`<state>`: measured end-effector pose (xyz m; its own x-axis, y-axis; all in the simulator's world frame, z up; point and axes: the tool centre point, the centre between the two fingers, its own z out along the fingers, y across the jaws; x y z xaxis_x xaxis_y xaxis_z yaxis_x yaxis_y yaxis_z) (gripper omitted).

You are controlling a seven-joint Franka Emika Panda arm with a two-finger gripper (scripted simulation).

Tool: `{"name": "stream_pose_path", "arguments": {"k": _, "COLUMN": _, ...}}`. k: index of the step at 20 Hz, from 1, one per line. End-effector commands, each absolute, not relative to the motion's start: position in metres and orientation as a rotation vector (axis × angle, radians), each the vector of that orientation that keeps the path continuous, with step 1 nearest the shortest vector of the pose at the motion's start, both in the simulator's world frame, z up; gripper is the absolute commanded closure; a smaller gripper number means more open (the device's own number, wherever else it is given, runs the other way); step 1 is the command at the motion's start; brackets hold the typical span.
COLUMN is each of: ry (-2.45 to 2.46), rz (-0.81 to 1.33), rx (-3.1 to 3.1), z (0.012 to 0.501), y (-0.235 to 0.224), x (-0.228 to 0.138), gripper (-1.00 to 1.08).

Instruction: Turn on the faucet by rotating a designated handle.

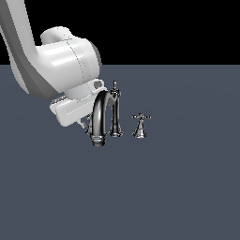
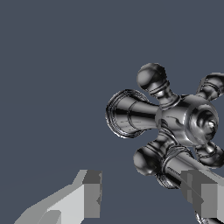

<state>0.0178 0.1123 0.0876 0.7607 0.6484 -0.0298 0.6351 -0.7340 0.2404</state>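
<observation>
Now at frame left, the gripper [image 2: 144,197], jaws wide, nears the handle [image 2: 186,118]; next, push a spoke around.

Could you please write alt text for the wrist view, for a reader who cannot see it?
A dark chrome cross handle with rounded knob ends fills one side of a close-up over a plain grey-blue surface. The end effector is open, with one grey finger apart from the handle and the other close beside one of its arms.

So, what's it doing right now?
Gripper open, one finger at the handle. No grasp yet. Spout hides it in the exterior view.
</observation>
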Motion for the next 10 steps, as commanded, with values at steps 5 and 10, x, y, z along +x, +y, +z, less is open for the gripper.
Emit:
{"name": "stream_pose_path", "arguments": {"k": 5, "ry": 1.467, "rz": 0.250, "rx": 2.479, "z": 0.074, "y": 0.221, "x": 0.036, "gripper": -0.60}}
{"name": "stream_pose_path", "arguments": {"k": 10, "ry": 1.771, "rz": 0.322, "rx": 2.229, "z": 0.055, "y": 0.248, "x": 0.041, "gripper": -0.62}}
